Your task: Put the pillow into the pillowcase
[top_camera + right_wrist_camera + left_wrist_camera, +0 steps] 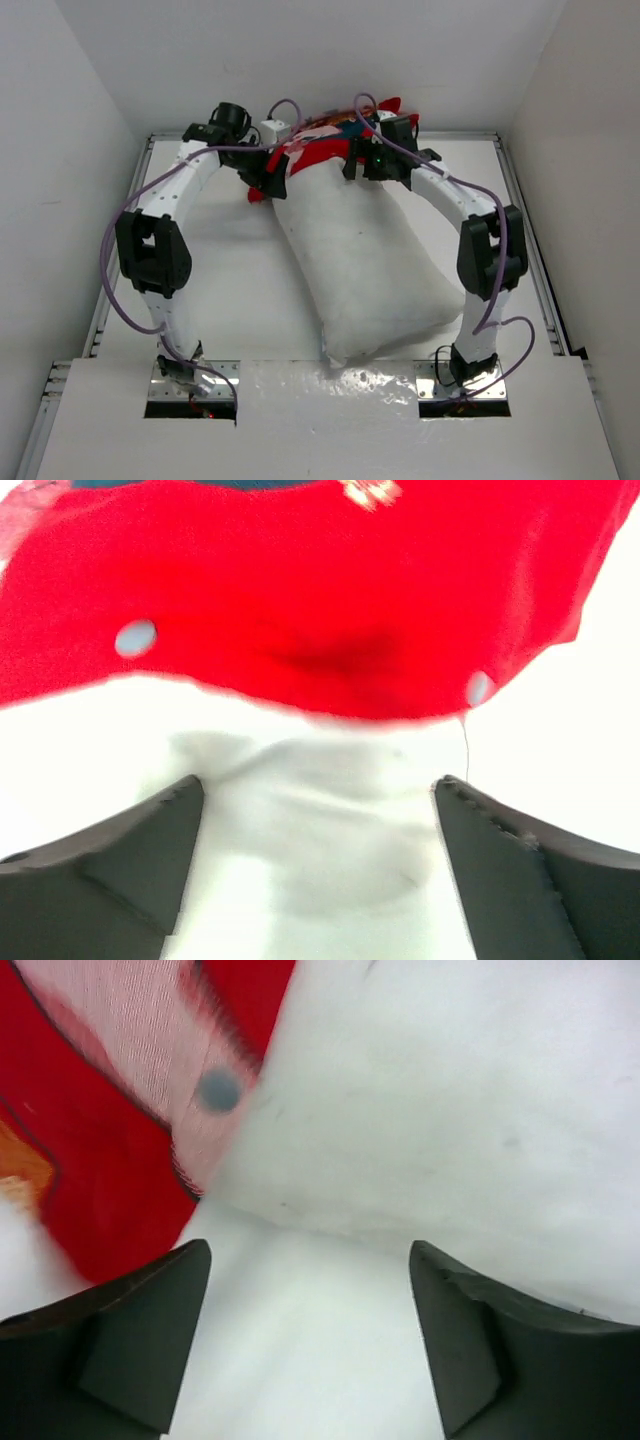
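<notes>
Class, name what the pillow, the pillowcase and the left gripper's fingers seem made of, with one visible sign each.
Pillow: matte white cloth over soft filling; it bulges and dimples.
Pillowcase: thin woven fabric, printed, matte; threads show in the pale patch.
Left gripper's fingers: probably hard black plastic, dull, sharp-edged.

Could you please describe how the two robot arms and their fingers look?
The left arm and right arm have white links with black joint housings, and a purple cable loops along each. The fingers are dark, matte wedges; the right ones show smooth edges.
</notes>
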Controlling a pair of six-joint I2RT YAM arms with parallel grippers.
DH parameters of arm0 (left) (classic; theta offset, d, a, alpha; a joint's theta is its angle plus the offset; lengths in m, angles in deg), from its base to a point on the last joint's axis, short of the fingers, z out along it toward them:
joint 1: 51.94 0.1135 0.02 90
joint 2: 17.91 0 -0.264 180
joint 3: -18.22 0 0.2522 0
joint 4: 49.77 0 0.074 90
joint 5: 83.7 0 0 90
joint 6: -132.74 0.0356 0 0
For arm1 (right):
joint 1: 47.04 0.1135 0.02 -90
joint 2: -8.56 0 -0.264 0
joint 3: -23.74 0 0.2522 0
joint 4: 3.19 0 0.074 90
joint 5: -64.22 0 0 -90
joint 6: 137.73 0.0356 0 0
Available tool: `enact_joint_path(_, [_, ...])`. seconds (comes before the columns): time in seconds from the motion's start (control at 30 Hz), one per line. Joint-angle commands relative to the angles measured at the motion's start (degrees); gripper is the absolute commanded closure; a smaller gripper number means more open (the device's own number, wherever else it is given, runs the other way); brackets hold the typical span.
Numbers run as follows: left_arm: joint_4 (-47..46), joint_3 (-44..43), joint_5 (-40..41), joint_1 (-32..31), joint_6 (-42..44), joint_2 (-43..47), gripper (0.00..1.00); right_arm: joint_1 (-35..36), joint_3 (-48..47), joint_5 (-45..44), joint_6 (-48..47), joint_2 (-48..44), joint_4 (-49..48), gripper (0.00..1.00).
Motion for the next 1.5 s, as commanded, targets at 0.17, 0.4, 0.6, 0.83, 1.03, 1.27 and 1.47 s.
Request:
enact_joint_path(0.17, [0.04, -14.98, 6.30, -2.76, 10.50, 5.28, 0.18, -0.24, 9.16, 0.25, -0.67, -17.13, -1.54, 0.01])
enact_joint_path(0.4, [-14.73, -15.32, 22.46, -14.20, 14.91, -7.52, 0.22, -0.07, 18.92, 6.48, 2.92, -20.57, -8.39, 0.01])
enact_joint_path(0.6, [-20.98, -26.66, 37.68, -14.11, 8.83, -17.21, 0.32, 1.16, 22.18, 9.04, 5.39, -19.43, -15.25, 0.01])
enact_joint_path(0.83, [-24.33, -21.22, 39.97, -14.20, 8.13, -17.13, 0.61, 2.04, 22.45, 9.30, 6.18, -16.18, -18.51, 0.01])
enact_joint_path(1.03, [-23.19, -20.25, 35.07, -14.29, 5.15, -13.46, 1.00, 3.45, 17.09, 12.90, 6.10, -8.46, -17.72, 0.15])
enact_joint_path(1.27, [-13.80, -28.24, 11.70, -13.85, -0.83, -10.54, 1.00, 3.89, 15.94, 21.17, 13.56, 0.35, -27.79, 1.00])
enact_joint_path(1.47, [-2.62, -28.42, -1.40, -13.50, 0.13, -10.10, 1.00, 7.84, 23.14, 11.25, 9.35, -12.74, -47.58, 1.00])
